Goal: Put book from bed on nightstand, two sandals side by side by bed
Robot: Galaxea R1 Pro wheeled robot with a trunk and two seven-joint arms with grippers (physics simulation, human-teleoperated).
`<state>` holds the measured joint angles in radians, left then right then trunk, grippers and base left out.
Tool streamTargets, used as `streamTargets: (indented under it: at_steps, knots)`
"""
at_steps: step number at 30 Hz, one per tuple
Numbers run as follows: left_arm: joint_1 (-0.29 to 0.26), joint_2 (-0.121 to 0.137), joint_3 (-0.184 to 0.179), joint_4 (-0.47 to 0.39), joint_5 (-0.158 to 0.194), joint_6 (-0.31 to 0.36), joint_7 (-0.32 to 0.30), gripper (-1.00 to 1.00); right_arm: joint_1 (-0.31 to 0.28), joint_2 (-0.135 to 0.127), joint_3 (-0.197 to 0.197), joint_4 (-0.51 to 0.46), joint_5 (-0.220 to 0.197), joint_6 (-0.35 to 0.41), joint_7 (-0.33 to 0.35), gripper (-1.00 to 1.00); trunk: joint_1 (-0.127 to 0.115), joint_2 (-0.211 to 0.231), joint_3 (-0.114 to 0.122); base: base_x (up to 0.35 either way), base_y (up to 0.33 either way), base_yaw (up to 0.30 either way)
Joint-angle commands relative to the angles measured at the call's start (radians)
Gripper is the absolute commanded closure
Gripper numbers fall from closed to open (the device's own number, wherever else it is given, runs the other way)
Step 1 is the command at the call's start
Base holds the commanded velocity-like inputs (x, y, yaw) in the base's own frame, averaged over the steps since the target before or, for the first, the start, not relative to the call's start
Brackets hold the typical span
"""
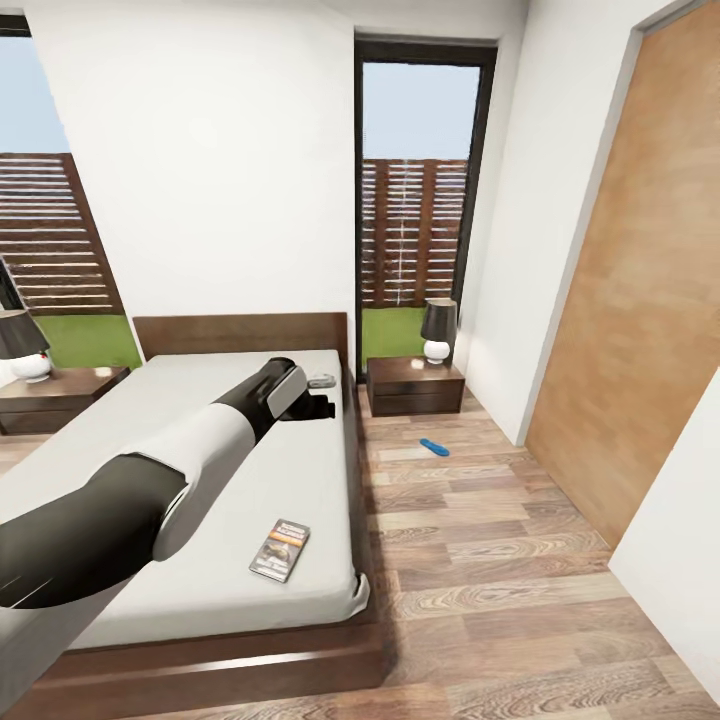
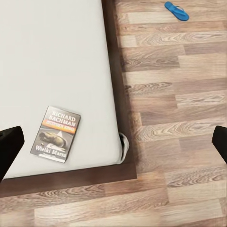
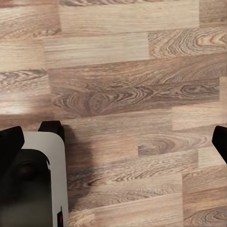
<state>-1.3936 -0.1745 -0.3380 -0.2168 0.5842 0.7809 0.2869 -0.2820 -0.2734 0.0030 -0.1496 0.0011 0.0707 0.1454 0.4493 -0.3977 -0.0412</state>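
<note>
below, book [image 2: 56,134] on bed [image 2: 56,56], just beside left fingers [image 2: 9,146]; both pairs spread open.

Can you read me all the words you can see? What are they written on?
"RICHARD BACHMAN": white letters at the top of the book cover, lying on the bed.
Orange band below it: there is a line of text, too blurred to read for sure.
"Wielki Marsz": at the bottom of the cover, a bit blurry, so that is my best reading.
In the head view the book's words are too small to read.
</note>
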Motion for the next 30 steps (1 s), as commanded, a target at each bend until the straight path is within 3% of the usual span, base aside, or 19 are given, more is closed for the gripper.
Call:
streamTargets:
  at_steps: [1, 10, 16, 20, 30]
  knots:
    - [-0.001, 0.000, -0.004, 0.003, 0.009, 0.003, 0.007, -1.00, 0.000, -0.001, 0.000, -0.002, 0.000, 0.006, 0.003, -1.00, 0.001, -0.002, -0.002, 0.001, -0.008, 0.000]
    - [-0.001, 0.000, -0.004, 0.039, 0.008, 0.003, 0.009, -1.00, 0.000, 0.000, 0.000, -0.002, 0.000, 0.006, 0.005, -1.00, 0.031, -0.058, -0.027, 0.000, -0.003, 0.000]
    - [-0.001, 0.000, -0.004, 0.046, 0.008, 0.003, 0.009, -1.00, 0.000, 0.000, -0.001, -0.002, -0.001, 0.006, 0.022, -1.00, 0.031, -0.058, -0.028, 0.000, 0.000, 0.016]
    - [-0.001, 0.000, -0.004, 0.050, 0.008, 0.003, 0.009, -1.00, -0.001, -0.011, -0.006, -0.008, -0.006, 0.017, 0.100, -1.00, 0.047, -0.086, -0.045, 0.000, 0.000, 0.102]
    - [-0.001, 0.000, -0.003, 0.051, 0.009, 0.005, 0.009, -1.00, -0.049, -0.043, -0.008, -0.073, -0.010, 0.170, 0.136, -1.00, 0.085, -0.156, -0.088, 0.000, 0.000, 0.116]
